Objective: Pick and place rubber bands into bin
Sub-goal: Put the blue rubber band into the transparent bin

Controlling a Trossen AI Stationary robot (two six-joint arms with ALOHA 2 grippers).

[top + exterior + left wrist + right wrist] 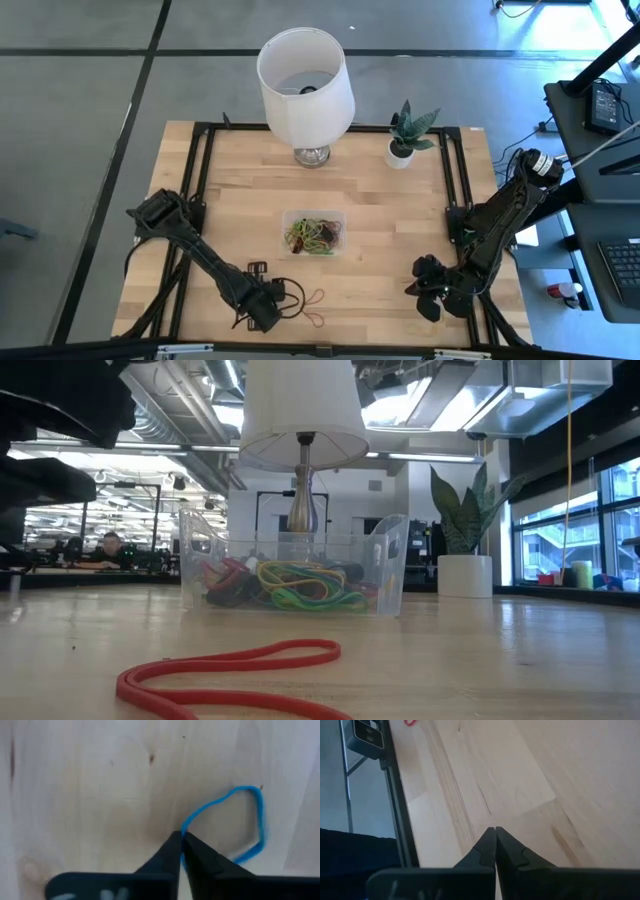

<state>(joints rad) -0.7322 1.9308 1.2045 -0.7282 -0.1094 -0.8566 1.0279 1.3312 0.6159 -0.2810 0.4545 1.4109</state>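
**Most bands binned, a few left**

Our left gripper (181,839), at the lower left of the table, pinches a blue band (235,822) lying on the wood. The bin (314,231) at centre already holds many bands (290,585). A red band (230,670) waits nearby. Our right gripper (495,831) rests pressed together, empty.

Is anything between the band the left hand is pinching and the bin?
Nothing visible. The left hand pinches a band near the front edge; only bare table lies between it and the bin.
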